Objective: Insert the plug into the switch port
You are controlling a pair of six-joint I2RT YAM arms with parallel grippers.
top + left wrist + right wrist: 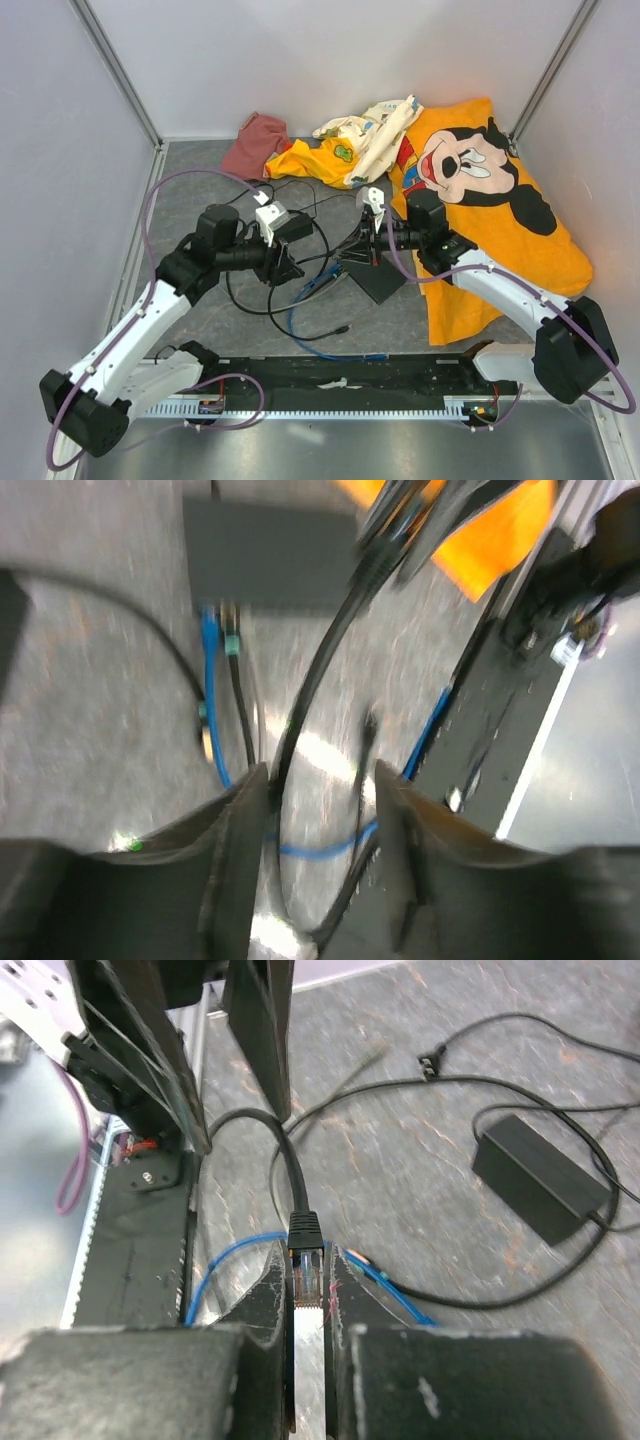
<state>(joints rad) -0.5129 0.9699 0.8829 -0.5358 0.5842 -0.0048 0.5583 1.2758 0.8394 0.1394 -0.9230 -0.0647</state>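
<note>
The right gripper (305, 1260) has its 2 fingers pinched tight on a connector (305, 1228) with a clear tip and a black boot. It ends a thick black cable (287, 1160). That cable arcs off to the left and runs loosely between the fingers of the left gripper (320, 780), which stand apart and clamp nothing. The thin blue cable (405, 1300) is in neither hand. It lies on the grey table (400, 325), passes under the right fingers and heads for the switch (380, 288), the dark flat box just below the right gripper. In the left wrist view the plug (209, 625) sits right at the switch's near-left edge beside 1 black lead, but the blur hides whether it is seated in a port or only lying against the box. A black power brick (540, 1175) rests near the middle of the table, by the left gripper. As I read it, the work at this moment is sorting out the black cable, and the insertion itself cannot be called done. The next move calls for taking the black cable from the right gripper with the left and getting a sharp look at the port face. If the plug is loose, 1 hand should pinch it just behind the tip, square it to the port and push straight, perhaps with the other hand steadying the box so it does not slide.
</note>
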